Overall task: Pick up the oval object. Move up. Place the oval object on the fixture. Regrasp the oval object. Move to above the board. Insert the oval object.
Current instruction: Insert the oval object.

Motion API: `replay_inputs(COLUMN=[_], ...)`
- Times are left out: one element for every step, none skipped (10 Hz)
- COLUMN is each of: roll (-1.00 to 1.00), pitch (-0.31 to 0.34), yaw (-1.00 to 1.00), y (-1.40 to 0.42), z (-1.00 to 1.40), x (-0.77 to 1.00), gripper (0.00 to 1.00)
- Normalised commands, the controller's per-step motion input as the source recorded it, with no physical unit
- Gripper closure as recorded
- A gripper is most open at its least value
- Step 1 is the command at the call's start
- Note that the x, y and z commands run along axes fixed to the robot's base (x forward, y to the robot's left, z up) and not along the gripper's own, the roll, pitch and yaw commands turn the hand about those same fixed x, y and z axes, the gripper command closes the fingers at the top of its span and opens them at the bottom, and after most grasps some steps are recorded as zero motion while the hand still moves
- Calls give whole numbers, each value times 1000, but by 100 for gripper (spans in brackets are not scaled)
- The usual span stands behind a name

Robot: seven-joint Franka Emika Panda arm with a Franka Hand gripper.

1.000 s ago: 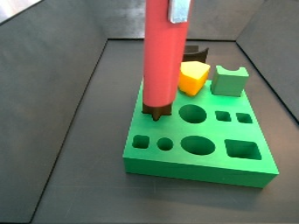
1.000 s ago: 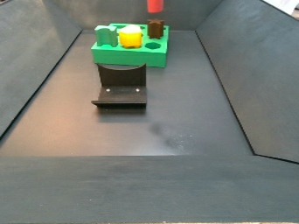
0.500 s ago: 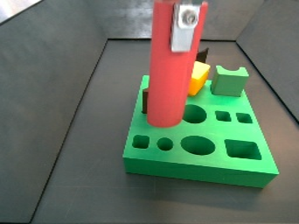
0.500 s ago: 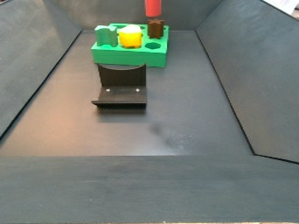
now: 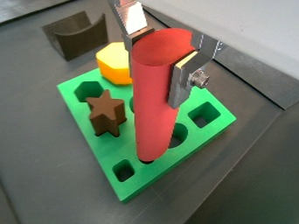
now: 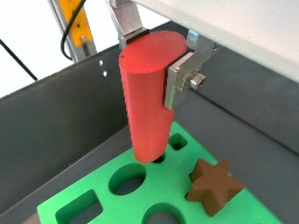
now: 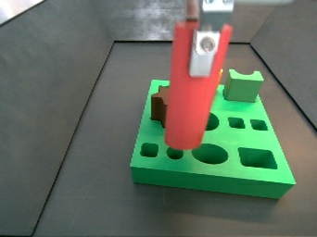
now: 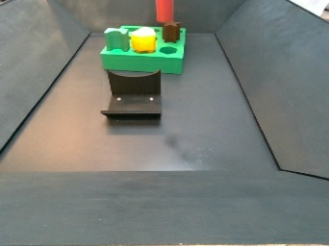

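The red oval peg (image 5: 156, 92) was held upright, clamped near its top between the jaws of the gripper (image 6: 158, 54); one silver finger (image 5: 187, 74) was seen flat against its side in both wrist views. Long axis was vertical, hanging straight down from the jaws. Its lower end was a little above the green board (image 7: 266, 179), over a hole in the row nearest the board's front edge; which hole could not be told, since the tip hid it. In a side view the peg (image 7: 187, 88) was seen near the board's front row.

Judged step: insertion, not yet seated. The next move was judged to turn on the oval tip being lined up with the oval hole, then straight down.

The brown star peg (image 5: 105, 113) was seated in the board beside it, the yellow hexagonal peg (image 5: 114, 64) behind. The fixture (image 8: 133, 101) stood apart on the floor.
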Motion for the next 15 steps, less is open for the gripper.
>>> replay_inputs(roll=[89,83,77,77,76,69,64,30,23,0,0,0,0,0,0], pitch=[0,0,0,0,0,0,0,4,0,0,0,0,0,0,0], yaw=[-194,-231,-226,-234,-231,-234,-209,-103,-23,-71,-171,-314,-303,-269,-266], y=[-40,0,0,0,0,0,0,-26,-91,-74,0,0,0,0,0], z=[-254,-231,-183,-194,-197,-191,-171,-49,-31,-49,-80,-120,-34,-23,-26], x=[497,469,420,411,426,449,349,234,249,183,0,0,-80,-106,-100], gripper=[100,100,100,100,100,100,100,100,100,100,100,100,100,100,100])
